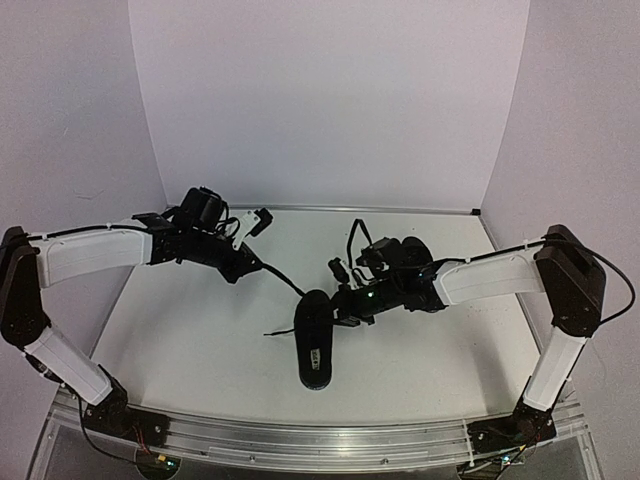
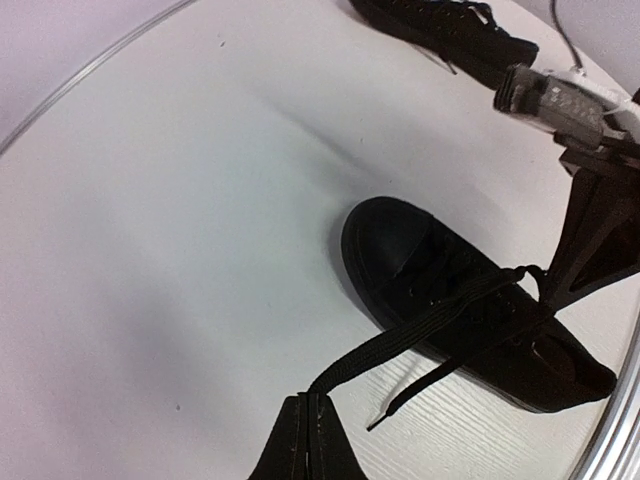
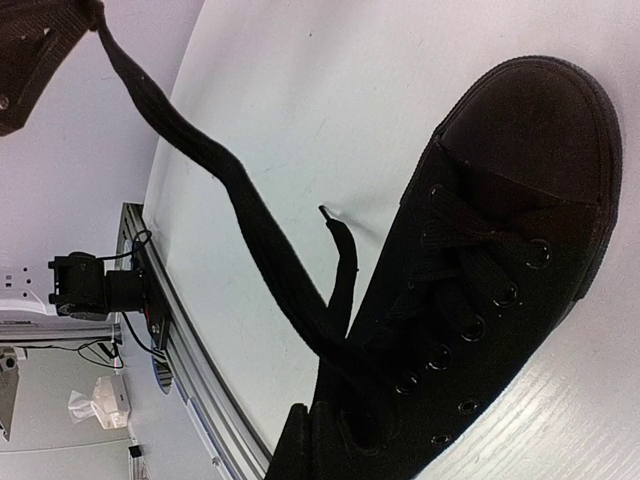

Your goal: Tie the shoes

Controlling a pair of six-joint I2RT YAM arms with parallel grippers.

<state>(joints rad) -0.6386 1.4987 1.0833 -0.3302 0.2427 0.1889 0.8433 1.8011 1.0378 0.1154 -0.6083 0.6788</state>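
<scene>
One black shoe [image 1: 315, 340] lies mid-table with its toe toward the far edge, seen close in both wrist views [image 2: 440, 290] [image 3: 500, 250]. My left gripper [image 1: 262, 268] [image 2: 308, 400] is shut on one flat black lace [image 2: 400, 345], which runs taut from its tips to the shoe's top eyelets. My right gripper [image 1: 345, 300] [image 3: 320, 425] is shut at the shoe's collar, where both laces meet. The other lace end [image 3: 338, 250] lies loose on the table. The second shoe [image 1: 410, 255] [image 2: 440, 25] lies farther back, behind the right arm.
White table [image 1: 200, 330] with a metal rail [image 1: 320, 440] along the near edge and white walls behind and at both sides. Cables hang over both wrists. The right gripper's fingers [image 2: 590, 240] stand over the shoe's heel end in the left wrist view.
</scene>
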